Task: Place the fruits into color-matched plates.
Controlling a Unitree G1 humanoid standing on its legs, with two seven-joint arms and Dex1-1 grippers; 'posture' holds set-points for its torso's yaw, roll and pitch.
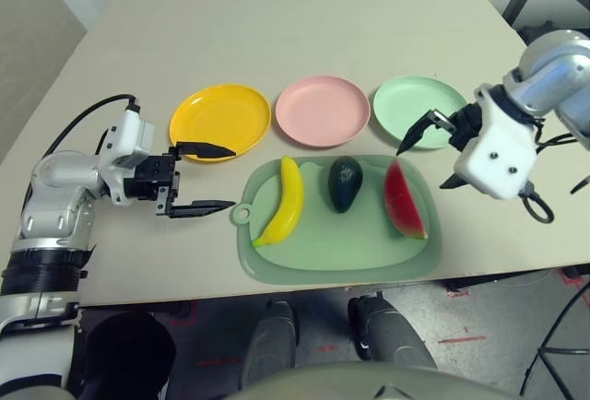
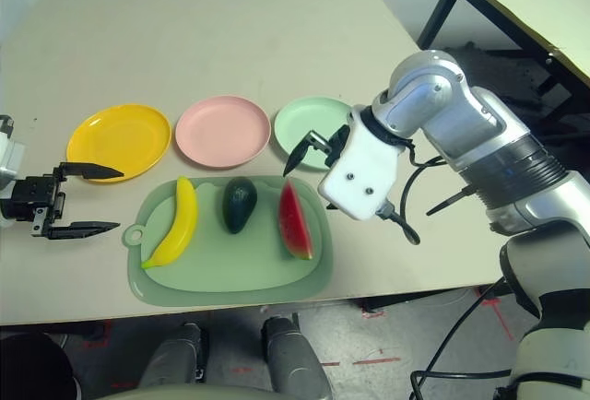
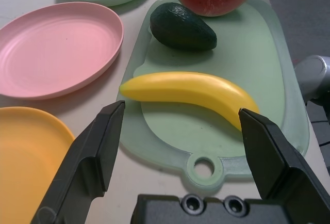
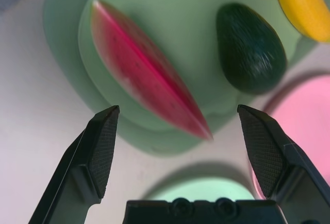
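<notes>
Right gripper (image 4: 178,149), jaws apart, hangs above the watermelon wedge (image 4: 147,72) on the cutting board (image 1: 369,243), wedge's long axis running slantwise between them; left gripper (image 1: 205,179), also apart, faces the banana (image 3: 193,91).

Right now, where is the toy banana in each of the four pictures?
Left eye view: the banana lies at the left end of the cutting board.
Right eye view: at the board's left end, below the yellow plate.
Left wrist view: centre, between that tool's two fingers.
Right wrist view: cut off in the top right corner.
Shared landmark: the avocado beside the banana.
</notes>
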